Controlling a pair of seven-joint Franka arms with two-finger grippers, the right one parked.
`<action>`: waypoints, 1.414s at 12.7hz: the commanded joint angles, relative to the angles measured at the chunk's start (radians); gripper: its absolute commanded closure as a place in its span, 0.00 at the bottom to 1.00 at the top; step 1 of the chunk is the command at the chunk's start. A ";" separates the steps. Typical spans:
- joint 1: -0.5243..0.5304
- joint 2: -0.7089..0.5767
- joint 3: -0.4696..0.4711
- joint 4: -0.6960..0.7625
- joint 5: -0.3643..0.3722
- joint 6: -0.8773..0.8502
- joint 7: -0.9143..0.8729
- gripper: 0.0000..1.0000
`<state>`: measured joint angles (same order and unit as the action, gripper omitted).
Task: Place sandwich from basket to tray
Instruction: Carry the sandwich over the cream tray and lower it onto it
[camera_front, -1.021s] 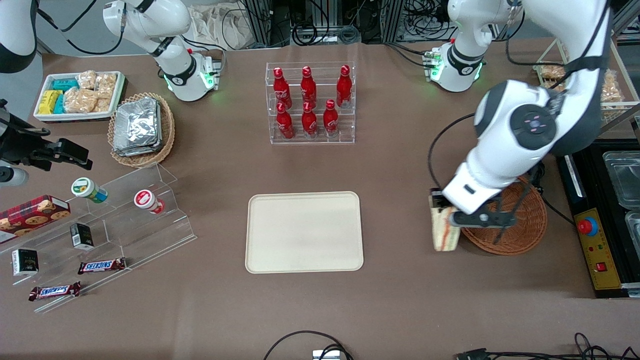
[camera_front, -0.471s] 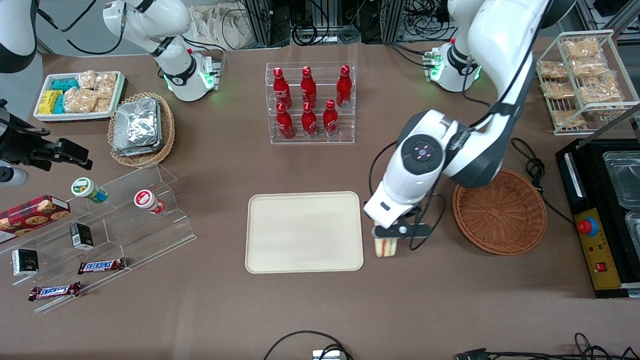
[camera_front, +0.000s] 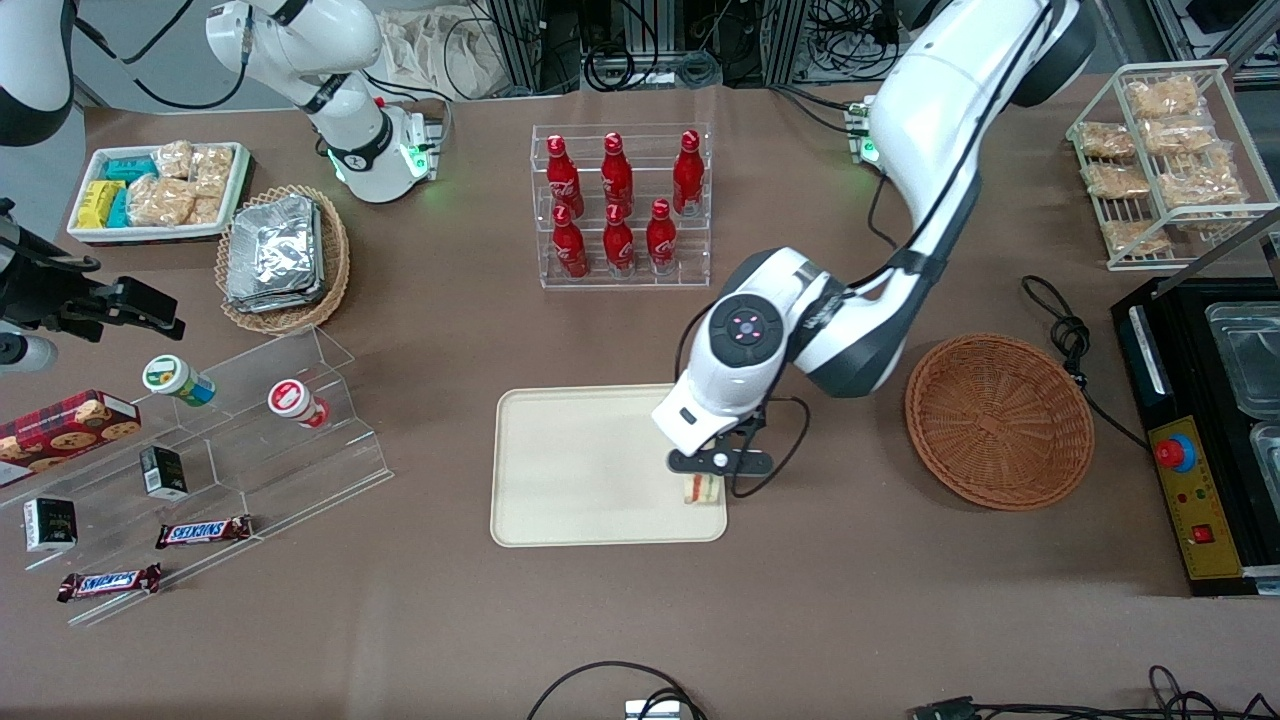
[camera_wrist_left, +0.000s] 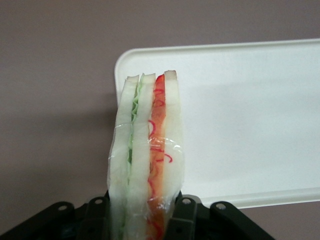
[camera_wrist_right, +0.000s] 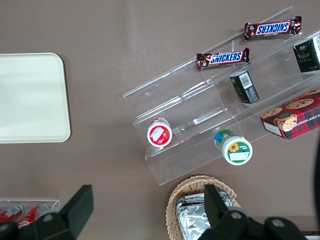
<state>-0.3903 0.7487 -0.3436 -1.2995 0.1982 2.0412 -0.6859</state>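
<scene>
Scanning from my remote seat, largest first:
Bench (camera_front: 820, 600): I see brown surface running wide and bare nearer the front camera than the tray, and bare again between tray and basket.
Tray (camera_front: 580, 460): cream rectangle, low rim. Most of its floor is open; only the corner toward the working arm's end and nearest the front camera is taken up. In the wrist view the tray (camera_wrist_left: 240, 120) shows a rounded corner with bench just outside the rim.
Basket (camera_front: 998, 422): round brown wicker, sits on the bench well apart from the tray, toward the working arm's end. I see nothing inside it.
Gripper (camera_front: 706, 478): hangs over that tray corner, just inside the rim, clamped on the sandwich; in the wrist view the gripper (camera_wrist_left: 142, 220) squeezes the wedge's base from both sides.
Sandwich (camera_front: 703, 490): held in the gripper over the tray's edge zone. The wrist view shows the sandwich (camera_wrist_left: 146, 155) edge-on, green and red layers between white bread, clear wrap.
</scene>
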 joint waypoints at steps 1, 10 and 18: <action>-0.024 0.072 0.006 0.048 0.018 0.023 -0.038 0.60; -0.053 0.149 0.011 0.045 0.020 0.068 -0.072 0.54; -0.053 0.149 0.011 0.046 0.020 0.102 -0.139 0.00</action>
<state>-0.4274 0.8848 -0.3414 -1.2946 0.2010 2.1447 -0.7842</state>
